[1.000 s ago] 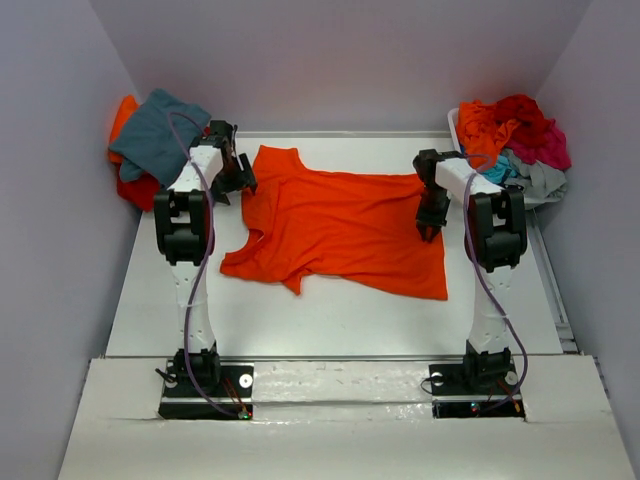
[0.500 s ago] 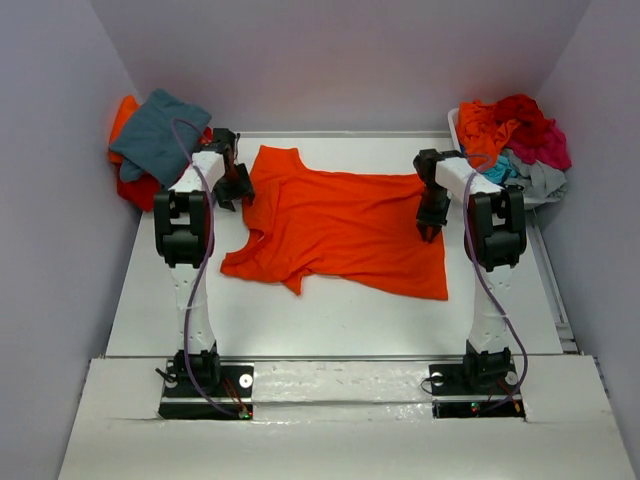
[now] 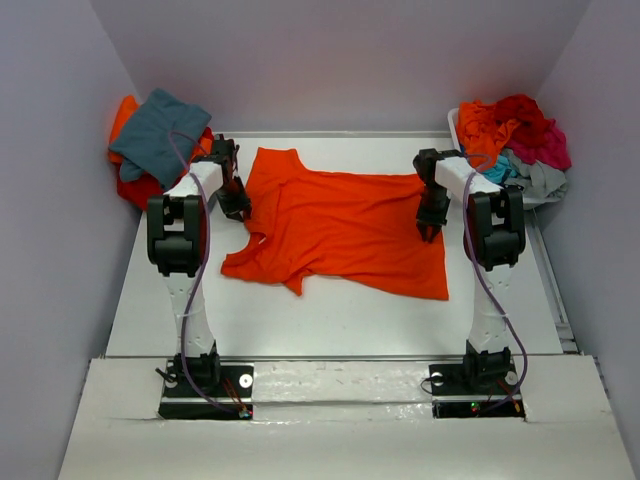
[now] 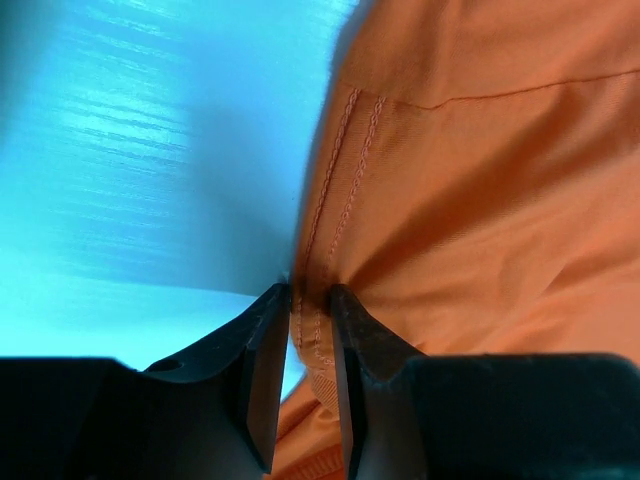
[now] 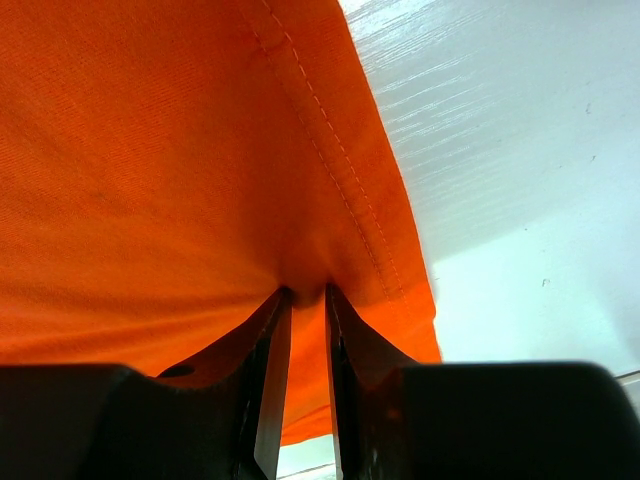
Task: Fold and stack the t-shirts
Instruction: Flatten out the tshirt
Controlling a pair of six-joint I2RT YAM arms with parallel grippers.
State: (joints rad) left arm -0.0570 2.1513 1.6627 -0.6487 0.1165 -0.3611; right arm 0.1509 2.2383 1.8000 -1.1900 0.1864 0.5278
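A bright orange t-shirt [image 3: 340, 225] lies spread across the middle of the white table [image 3: 330, 320], its left part bunched. At the shirt's left edge my left gripper [image 3: 238, 205] is down on the cloth. In the left wrist view its jaws [image 4: 310, 300] pinch the stitched hem of the orange t-shirt [image 4: 480, 180]. My right gripper [image 3: 430, 225] sits at the shirt's right edge. The right wrist view shows the right gripper [image 5: 305, 295] closed on a fold of the orange t-shirt [image 5: 150, 150] just inside the hem.
A teal-grey shirt [image 3: 155, 135] lies on orange and red ones at the back left corner. At the back right, a white bin [image 3: 452, 122] holds a heap of red, magenta, orange, turquoise and grey shirts [image 3: 515, 130]. Grey walls enclose three sides.
My left gripper has closed from wide open onto the shirt's left hem, and the left arm has shifted slightly toward the front. The right arm and the shirt have not moved.
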